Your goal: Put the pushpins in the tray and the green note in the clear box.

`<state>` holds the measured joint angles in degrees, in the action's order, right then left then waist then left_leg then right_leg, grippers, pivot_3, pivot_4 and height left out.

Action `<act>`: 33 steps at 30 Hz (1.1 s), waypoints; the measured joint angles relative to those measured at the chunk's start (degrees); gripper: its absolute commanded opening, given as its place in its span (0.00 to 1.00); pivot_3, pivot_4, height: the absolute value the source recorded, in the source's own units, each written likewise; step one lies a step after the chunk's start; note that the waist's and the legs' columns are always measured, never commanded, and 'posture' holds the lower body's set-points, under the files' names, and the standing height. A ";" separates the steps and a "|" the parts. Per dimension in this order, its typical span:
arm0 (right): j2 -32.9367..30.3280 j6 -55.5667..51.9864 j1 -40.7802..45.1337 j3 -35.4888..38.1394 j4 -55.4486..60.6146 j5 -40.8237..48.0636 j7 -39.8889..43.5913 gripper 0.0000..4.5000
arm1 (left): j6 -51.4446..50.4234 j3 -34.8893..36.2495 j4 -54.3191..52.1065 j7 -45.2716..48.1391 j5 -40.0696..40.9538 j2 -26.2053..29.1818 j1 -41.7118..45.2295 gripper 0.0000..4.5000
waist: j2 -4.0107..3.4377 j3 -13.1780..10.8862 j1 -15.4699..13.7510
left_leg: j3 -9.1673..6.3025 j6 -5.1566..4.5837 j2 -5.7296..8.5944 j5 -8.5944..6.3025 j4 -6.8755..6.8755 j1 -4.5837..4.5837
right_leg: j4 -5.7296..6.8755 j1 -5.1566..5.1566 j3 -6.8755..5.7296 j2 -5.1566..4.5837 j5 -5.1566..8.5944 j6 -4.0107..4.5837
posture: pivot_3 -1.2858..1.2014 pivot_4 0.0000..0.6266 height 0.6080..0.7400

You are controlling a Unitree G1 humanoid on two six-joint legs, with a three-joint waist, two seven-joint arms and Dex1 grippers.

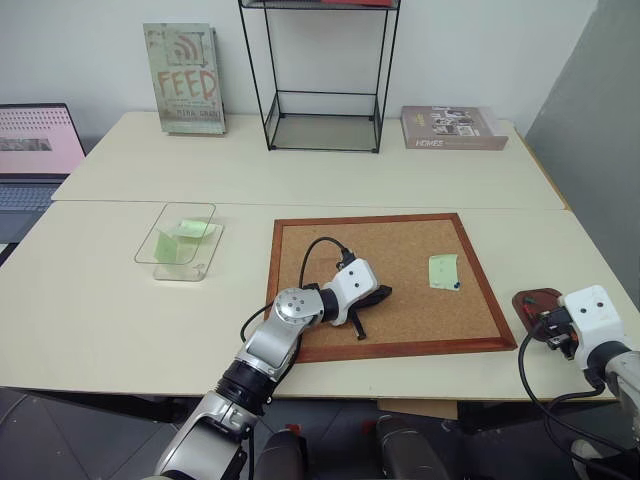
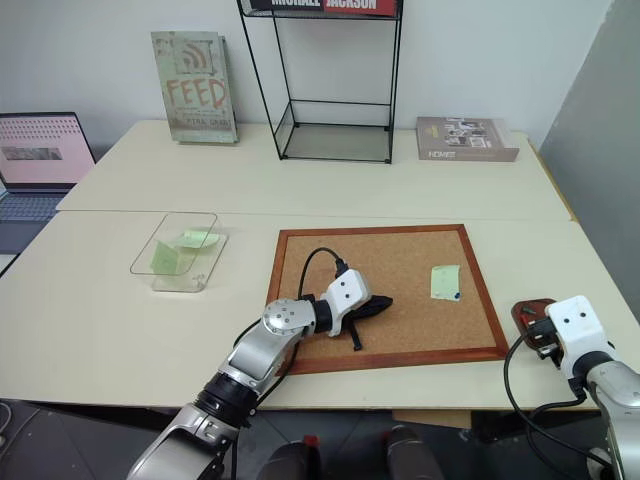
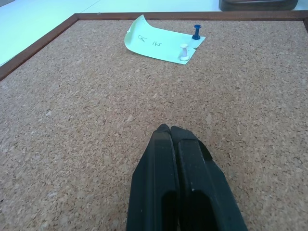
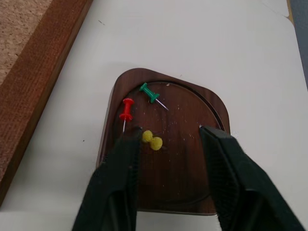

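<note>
Pale tabletop (image 1: pixel 120 320), wall behind. Nearest, right gripper (image 4: pixel 168 139) spread over the tray (image 4: pixel 183 178), three pushpins (image 4: pixel 152 140) lying inside. Left gripper (image 3: pixel 169 131) clenched, empty, resting on the corkboard (image 1: pixel 400 330). Straight ahead of it, well apart, the green note (image 3: pixel 159 44), pinned by a white and a blue pin (image 3: pixel 196 32); left arm nearer. Beyond, off to the left, clear box (image 1: pixel 160 262); at the back, wire rack (image 1: pixel 320 130), books, laptop.

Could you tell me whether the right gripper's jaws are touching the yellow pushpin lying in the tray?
Cannot tell. In the right wrist view the right gripper stands open over the tray, and the yellow pushpin lies right beside one finger, with no plain gap or contact.
</note>
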<state>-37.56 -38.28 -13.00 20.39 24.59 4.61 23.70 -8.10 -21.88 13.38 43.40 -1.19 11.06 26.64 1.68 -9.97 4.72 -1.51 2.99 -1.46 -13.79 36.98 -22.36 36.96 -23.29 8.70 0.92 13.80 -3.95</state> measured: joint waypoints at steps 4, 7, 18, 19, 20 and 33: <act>-0.02 -0.51 0.01 1.95 0.48 0.15 0.01 0.57 | 0.05 0.00 0.03 0.01 0.00 0.00 0.00 0.00 | 0.00 0.00 0.01 | 0.00 0.00 0.00 0.00 0.00 0.00 | -0.01 0.00 0.00 0.00 0.00 0.00 | 0.52 0.24 1.00; -0.02 -1.08 0.24 3.95 2.36 1.09 0.04 0.57 | 0.10 0.00 0.04 0.01 0.00 0.01 0.00 0.00 | 0.00 0.00 0.01 | 0.00 0.00 0.00 0.00 -0.01 0.00 | -0.02 -0.01 0.00 0.00 0.00 0.00 | 0.52 0.24 1.00; 8.47 -4.09 8.22 1.52 8.70 13.32 2.20 0.57 | 0.14 0.00 0.18 0.70 -0.01 0.09 0.21 0.00 | 0.02 -0.01 0.03 | -0.03 0.00 0.00 0.00 -0.03 -0.05 | -0.06 -0.02 -0.01 0.00 0.00 0.00 | 0.52 0.24 1.00; 9.16 -3.79 9.01 0.05 8.14 13.30 2.04 0.57 | 0.15 0.00 0.19 0.84 0.00 0.10 0.23 0.00 | 0.03 -0.01 0.04 | -0.03 0.00 -0.01 0.00 -0.03 -0.05 | -0.07 -0.02 -0.01 0.00 0.00 0.00 | 0.52 0.24 1.00; 9.72 -3.45 9.82 -1.27 7.30 13.15 1.71 0.57 | 0.12 -0.02 0.19 0.94 -0.01 0.10 0.33 0.00 | 0.03 -0.01 0.03 | -0.03 0.00 0.00 0.00 -0.03 -0.07 | -0.08 -0.03 -0.01 0.00 0.00 0.00 | 0.52 0.24 1.00; 14.69 1.31 14.56 -11.12 -2.97 9.99 -2.37 0.57 | 0.13 -0.03 0.49 1.15 -0.05 0.32 0.95 0.00 | 0.06 -0.01 -0.04 | -0.07 0.00 0.00 0.00 -0.04 -0.13 | -0.07 -0.06 -0.03 0.00 0.00 0.00 | 0.52 0.24 1.00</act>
<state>-22.88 -36.98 1.57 9.27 21.63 14.59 21.33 -7.98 -21.91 13.87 44.55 -1.24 11.37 27.58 1.74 -9.98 4.67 -1.59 2.99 -1.46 -13.79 36.94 -22.49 36.89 -23.34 8.67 0.92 13.80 -3.95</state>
